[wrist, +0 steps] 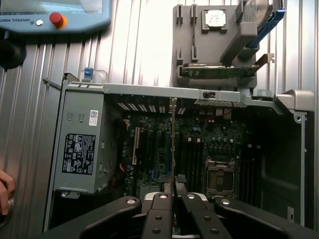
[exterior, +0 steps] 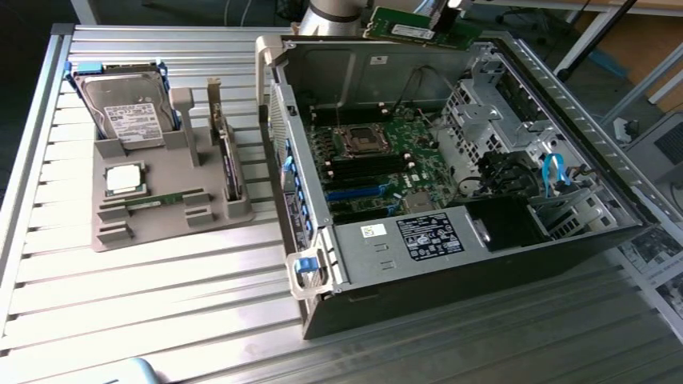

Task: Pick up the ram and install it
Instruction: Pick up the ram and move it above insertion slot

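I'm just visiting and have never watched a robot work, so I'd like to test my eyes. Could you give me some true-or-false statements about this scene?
1. The gripper holds a green ram stick above the open computer case. True.
2. The hard drive sits inside the case. False: it stands in the gray holder beside the case.
3. A second ram stick lies in the holder. True.
4. The held ram is seated in the motherboard. False: it is in the air, apart from the board.
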